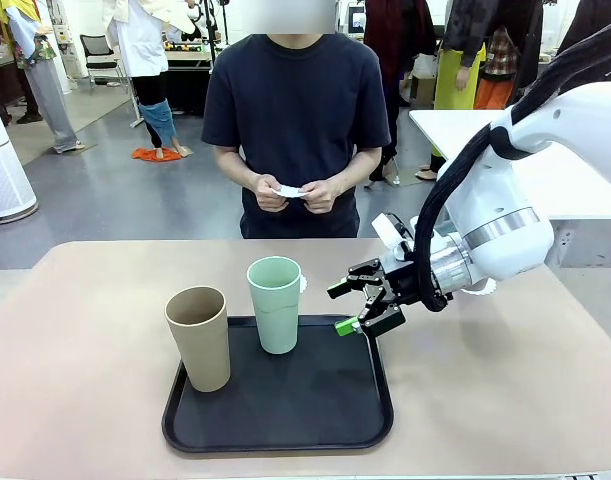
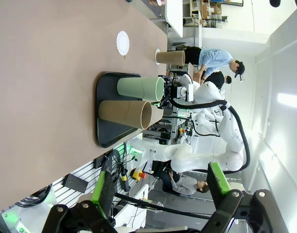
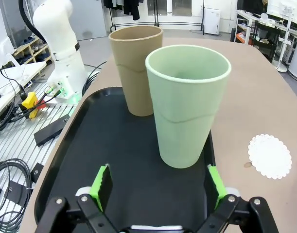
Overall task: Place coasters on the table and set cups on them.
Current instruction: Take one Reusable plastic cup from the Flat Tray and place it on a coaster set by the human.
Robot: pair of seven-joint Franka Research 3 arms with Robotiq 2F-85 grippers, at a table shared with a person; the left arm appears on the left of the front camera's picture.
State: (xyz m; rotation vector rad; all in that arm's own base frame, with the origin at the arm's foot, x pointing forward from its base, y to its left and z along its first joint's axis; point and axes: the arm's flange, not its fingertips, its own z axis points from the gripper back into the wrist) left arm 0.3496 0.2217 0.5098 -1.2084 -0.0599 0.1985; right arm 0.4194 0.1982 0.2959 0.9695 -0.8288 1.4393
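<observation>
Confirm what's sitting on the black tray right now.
Two upright cups stand on the black tray: the mint green cup and a tan cup. The rest of the tray floor is bare. Whatever lies beneath their bases is covered.

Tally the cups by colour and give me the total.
Tan cups: 2
Mint green cups: 1
Total: 3

Two tan cups (image 2: 124, 110) (image 2: 170, 57), one green cup (image 2: 138, 89), two white coasters (image 2: 122, 42) (image 2: 157, 51) (image 1: 290, 190), one black tray (image 1: 315, 400).
</observation>
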